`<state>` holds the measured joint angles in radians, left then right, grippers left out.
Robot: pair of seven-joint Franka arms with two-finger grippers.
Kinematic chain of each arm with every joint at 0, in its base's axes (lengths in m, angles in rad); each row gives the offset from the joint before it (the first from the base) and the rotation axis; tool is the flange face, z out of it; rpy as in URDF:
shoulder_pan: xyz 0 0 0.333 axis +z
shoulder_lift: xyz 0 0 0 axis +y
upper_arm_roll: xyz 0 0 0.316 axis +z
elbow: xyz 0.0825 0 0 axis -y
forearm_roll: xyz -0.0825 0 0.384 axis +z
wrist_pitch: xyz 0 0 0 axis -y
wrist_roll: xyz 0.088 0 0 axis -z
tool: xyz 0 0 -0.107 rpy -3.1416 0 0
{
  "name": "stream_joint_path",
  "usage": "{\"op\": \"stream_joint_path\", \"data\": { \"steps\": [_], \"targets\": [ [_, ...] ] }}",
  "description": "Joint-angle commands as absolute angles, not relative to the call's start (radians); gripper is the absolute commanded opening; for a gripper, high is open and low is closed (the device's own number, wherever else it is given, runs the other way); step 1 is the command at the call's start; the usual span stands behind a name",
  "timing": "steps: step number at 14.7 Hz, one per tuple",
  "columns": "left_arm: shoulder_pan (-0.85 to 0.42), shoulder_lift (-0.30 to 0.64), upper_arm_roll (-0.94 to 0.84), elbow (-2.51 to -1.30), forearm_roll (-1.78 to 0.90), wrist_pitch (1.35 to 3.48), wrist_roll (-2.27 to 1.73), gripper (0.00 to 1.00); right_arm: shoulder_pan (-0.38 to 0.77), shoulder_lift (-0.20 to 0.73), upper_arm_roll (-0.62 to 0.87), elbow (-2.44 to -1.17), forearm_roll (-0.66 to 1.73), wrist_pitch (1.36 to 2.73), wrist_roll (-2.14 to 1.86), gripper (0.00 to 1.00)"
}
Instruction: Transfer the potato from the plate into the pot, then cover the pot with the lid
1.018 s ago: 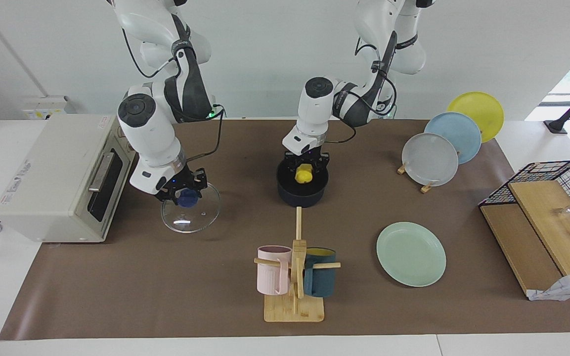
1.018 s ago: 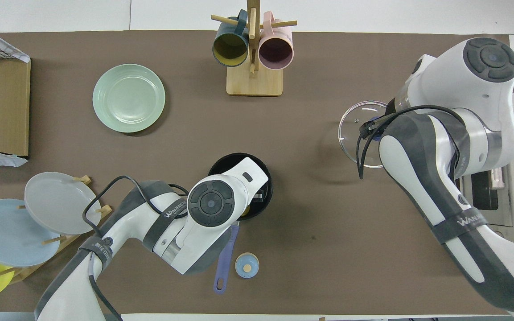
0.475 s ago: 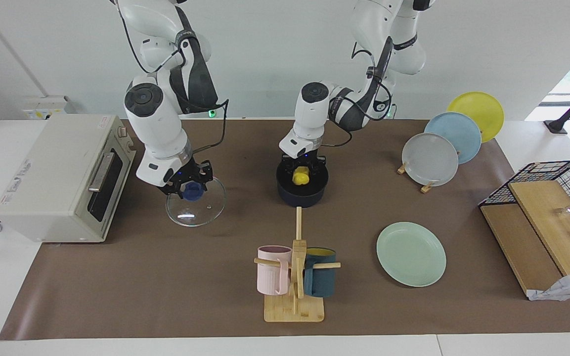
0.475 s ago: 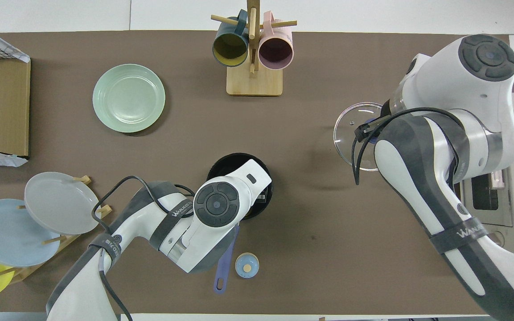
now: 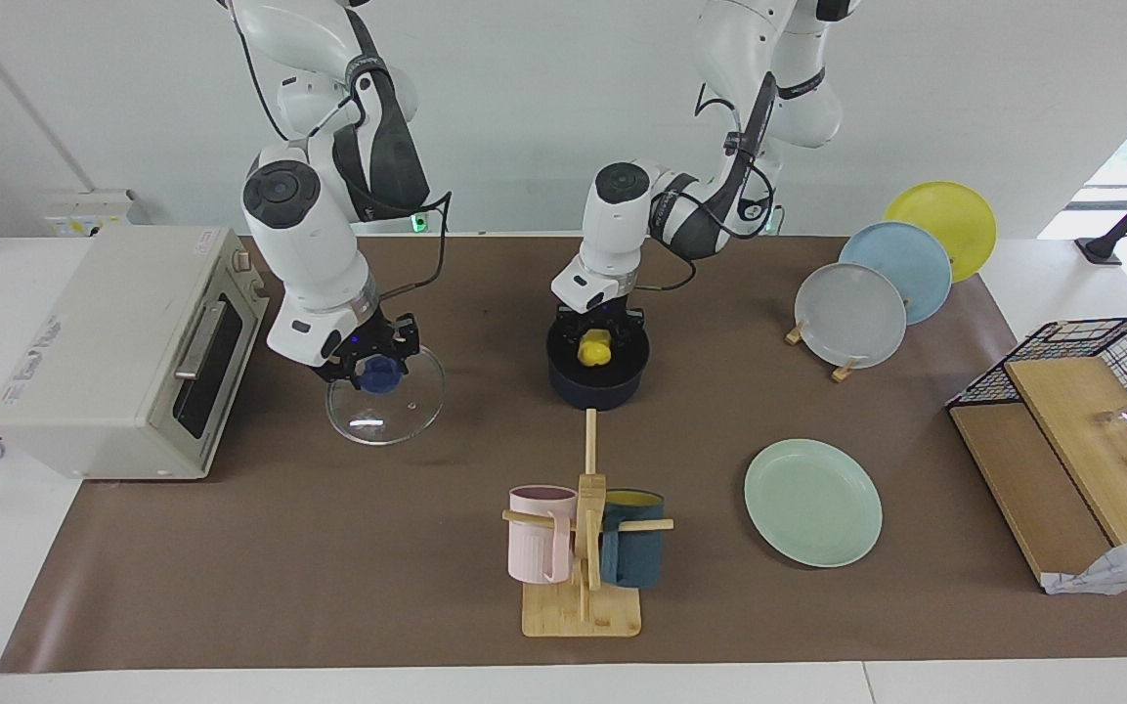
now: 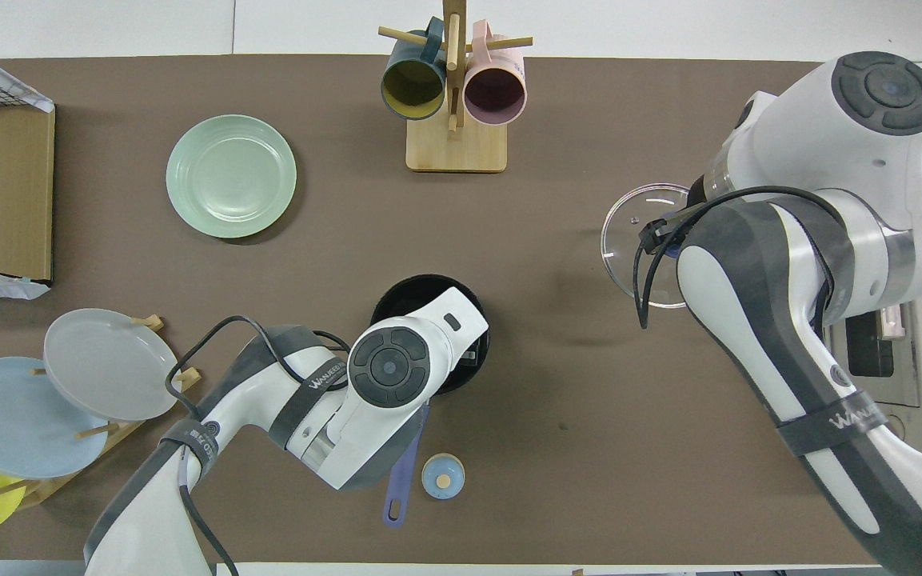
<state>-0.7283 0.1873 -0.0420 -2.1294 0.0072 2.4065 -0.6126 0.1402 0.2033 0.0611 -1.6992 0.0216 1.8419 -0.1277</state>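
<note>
**Potato in pot, lid in hand: pot mouth blocked by left gripper**

- Closest to the robots: the pot's handle [image 6: 405, 472] and a small blue bell [image 6: 442, 476] beside it. The handle's long axis runs from the pot [image 5: 597, 391] straight toward the robots, so it is out of the lid's path.
- The left gripper [image 5: 597, 332] is down in the pot mouth. The potato [image 5: 596, 349] sits directly between and just below its fingers, inside the pot. Fingers flank it on both sides, but clenched or released cannot be told from here.
- The right gripper [image 5: 375, 367] grasps the blue knob [image 5: 379, 373] of the lid [image 5: 397, 416], fingers closed on it. The lid hangs under the fingers, tilted, and by its offset shadow looks clear of the table [image 5: 231, 548].
- Key relation: from the right fingers the pot lies sideways, toward the left arm's end of the table, well apart. Only the right arm carries the lid, so the cover move is its job. Judgement: the left gripper must let go and clear the rim first, or lid and wrist collide.
- Farther out: the plate [image 5: 812, 501] is bare, so the transfer step reads as done bar the release. The mug rack [image 5: 583, 548] is off the lid's route.
- View split: the facing view shows the potato between the fingers and the grip on the knob. In the overhead view the left wrist covers the potato and the right arm covers most of the knob. Only the overhead view shows the handle and bell, which the left arm hides in the facing view.
</note>
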Motion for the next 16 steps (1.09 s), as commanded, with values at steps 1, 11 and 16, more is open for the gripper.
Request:
{"op": "stream_joint_path", "data": {
  "steps": [1, 11, 16],
  "targets": [
    [-0.738, 0.179, -0.023, -2.140, 0.011, 2.411, -0.588, 0.88, 0.135, 0.206, 0.066, -1.661, 0.035, 1.805, -0.112, 0.00],
    [-0.586, 0.072, -0.020, -1.830, -0.002, 1.947, -0.552, 1.00, 0.256, 0.236, 0.066, -1.536, 0.026, 1.735, 0.062, 0.00],
    [-0.454, -0.034, -0.014, -1.769, -0.002, 1.800, -0.477, 1.00, 0.400, 0.244, 0.066, -1.517, 0.028, 1.782, 0.303, 0.00]
  ]
}}
